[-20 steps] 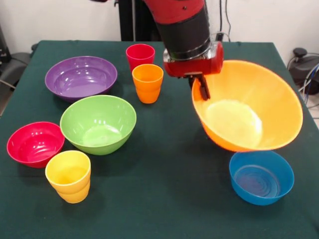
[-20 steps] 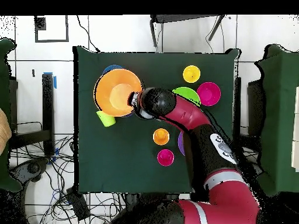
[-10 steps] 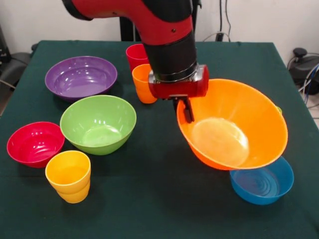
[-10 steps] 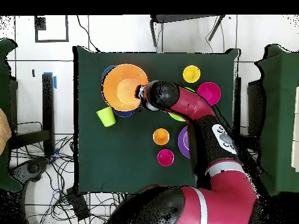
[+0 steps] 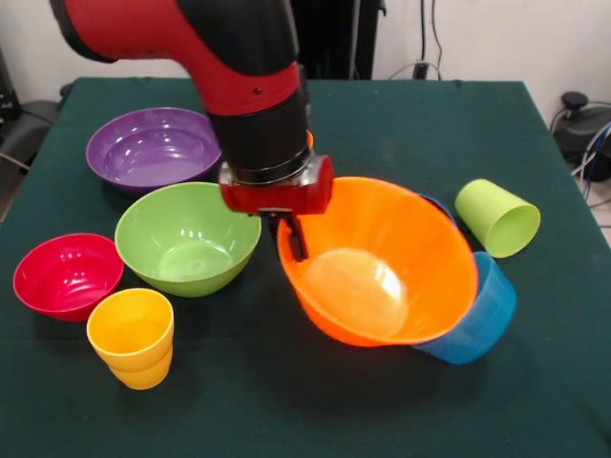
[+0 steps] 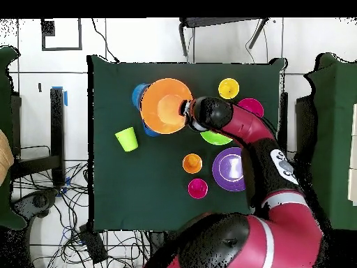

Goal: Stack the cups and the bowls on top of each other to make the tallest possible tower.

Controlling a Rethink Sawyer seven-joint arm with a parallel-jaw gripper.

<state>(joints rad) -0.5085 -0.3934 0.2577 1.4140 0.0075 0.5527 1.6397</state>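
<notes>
The gripper (image 5: 291, 239) pinches the rim of the large orange bowl (image 5: 382, 262), which leans on the tipped blue bowl (image 5: 473, 315). Best set it flat on bare worktop (image 5: 286, 401) (clear of the green bowl (image 5: 188, 237)) before letting go.

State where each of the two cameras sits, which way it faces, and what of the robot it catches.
Front view: across the table from the robot, facing it; the red and black arm comes down from above, its tool clamped on the orange bowl's rim.
Overhead view: above the table, looking straight down, robot base at the bottom; the whole arm shows reaching up to the bowl.
Shared: orange bowl, purple bowl, light green cup, yellow cup, the tilted blue bowl.
</notes>
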